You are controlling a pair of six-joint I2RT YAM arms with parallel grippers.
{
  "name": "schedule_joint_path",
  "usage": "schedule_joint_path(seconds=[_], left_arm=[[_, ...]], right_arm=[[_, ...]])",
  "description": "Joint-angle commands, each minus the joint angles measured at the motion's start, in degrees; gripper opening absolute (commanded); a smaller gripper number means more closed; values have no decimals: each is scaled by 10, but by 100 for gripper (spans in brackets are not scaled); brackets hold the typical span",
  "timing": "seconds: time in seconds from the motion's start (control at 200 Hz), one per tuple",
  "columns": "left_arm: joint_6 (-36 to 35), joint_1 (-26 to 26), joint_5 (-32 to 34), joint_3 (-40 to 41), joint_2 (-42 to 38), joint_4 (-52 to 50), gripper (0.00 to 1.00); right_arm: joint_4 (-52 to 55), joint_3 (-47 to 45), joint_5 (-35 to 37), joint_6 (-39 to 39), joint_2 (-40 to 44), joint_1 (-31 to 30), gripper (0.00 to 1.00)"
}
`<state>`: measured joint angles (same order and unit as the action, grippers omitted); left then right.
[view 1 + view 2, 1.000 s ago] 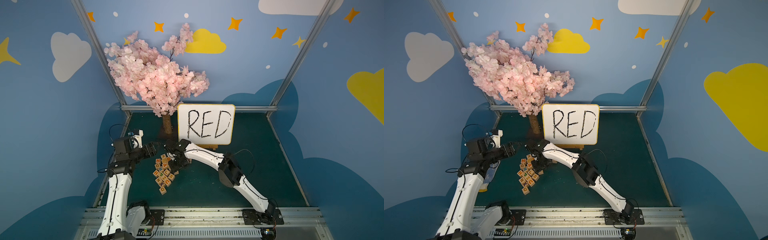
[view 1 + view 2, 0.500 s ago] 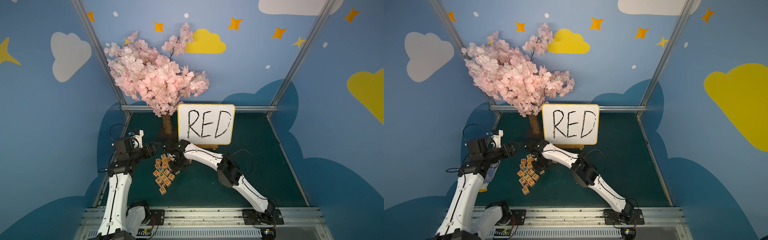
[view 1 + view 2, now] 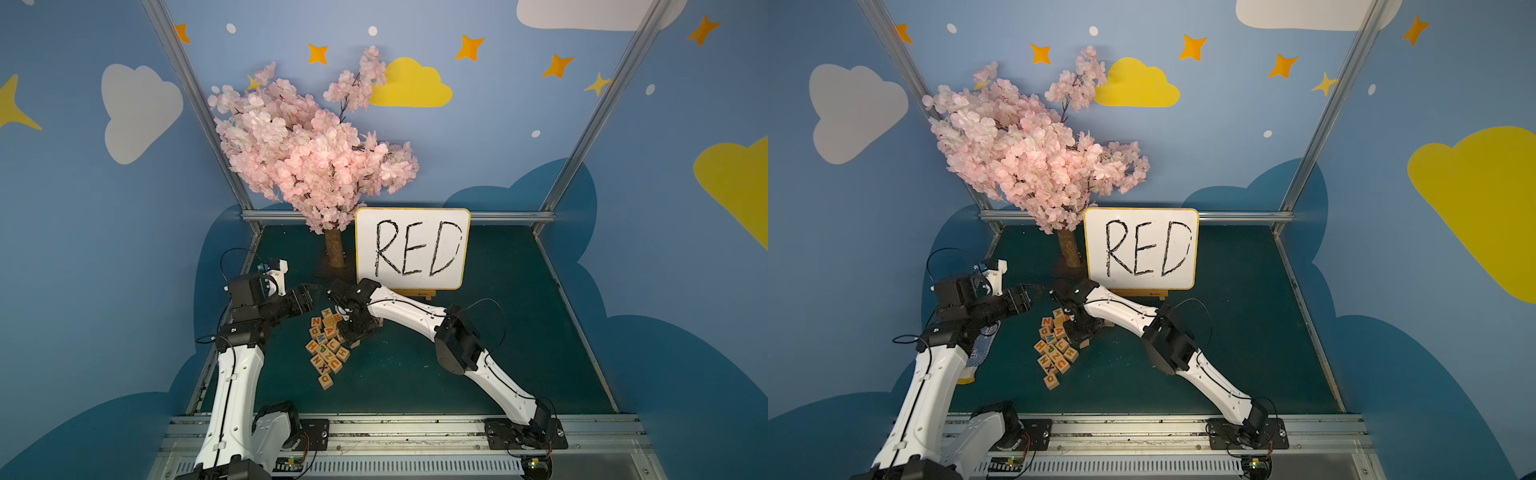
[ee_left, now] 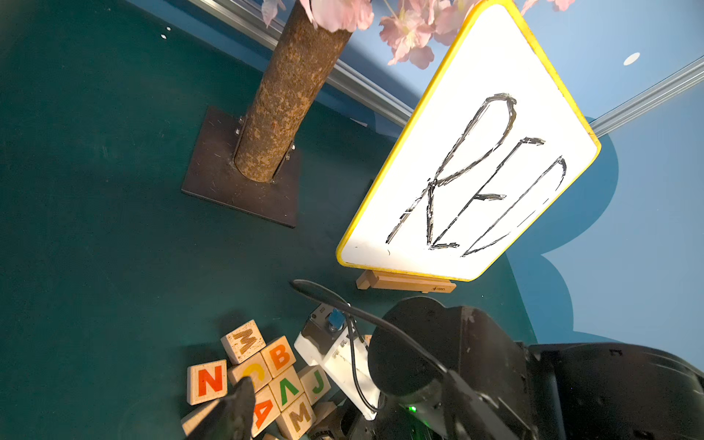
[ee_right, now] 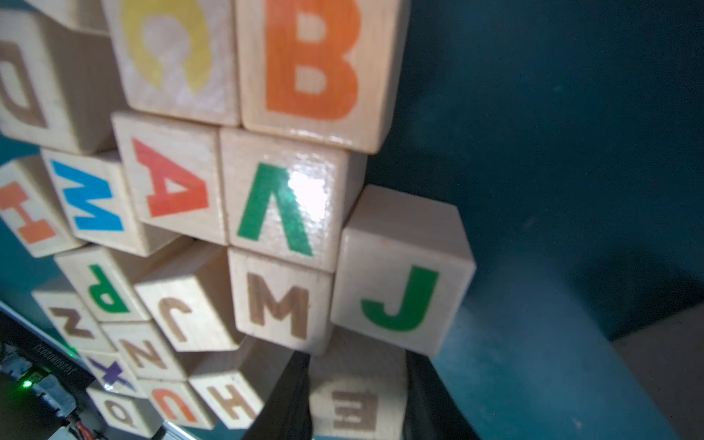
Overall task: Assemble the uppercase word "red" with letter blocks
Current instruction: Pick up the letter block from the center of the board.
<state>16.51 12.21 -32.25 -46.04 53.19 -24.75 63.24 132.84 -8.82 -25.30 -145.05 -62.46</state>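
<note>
The letter blocks (image 3: 326, 345) (image 3: 1057, 349) lie packed in a pile on the green floor, left of centre. My right gripper (image 5: 357, 356) reaches down into the pile's right edge and is shut on a block with a brown E (image 5: 358, 407), one dark finger (image 5: 289, 400) on each side. Green J (image 5: 400, 293) and brown M (image 5: 278, 304) blocks sit just beyond it. My left gripper (image 3: 312, 291) hovers above the pile's far left corner, its fingers (image 4: 238, 411) wide apart and holding nothing. The word "red" in blocks is out of view.
A white, yellow-rimmed board (image 3: 411, 249) with handwritten RED stands on a small wooden easel behind the right arm. The blossom tree's trunk (image 3: 334, 249) and dark base plate (image 4: 240, 183) stand behind the pile. A blue patterned bag (image 3: 980, 349) lies under the left arm.
My right gripper's fingers have closed on the E block at the pile's edge. Both arms have hardly shifted, and the pile looks the same.
</note>
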Motion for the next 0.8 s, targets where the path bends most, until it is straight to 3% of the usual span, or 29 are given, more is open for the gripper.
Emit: schedule_joint_path(seconds=[0.0, 0.796], left_arm=[[0, -1, -9, 0, -3, 8, 76], [0, -17, -32, 4, -9, 22, 76]], right_arm=[[6, -13, 12, -4, 8, 2, 16], [8, -78, 49, -13, 130, 25, 13]])
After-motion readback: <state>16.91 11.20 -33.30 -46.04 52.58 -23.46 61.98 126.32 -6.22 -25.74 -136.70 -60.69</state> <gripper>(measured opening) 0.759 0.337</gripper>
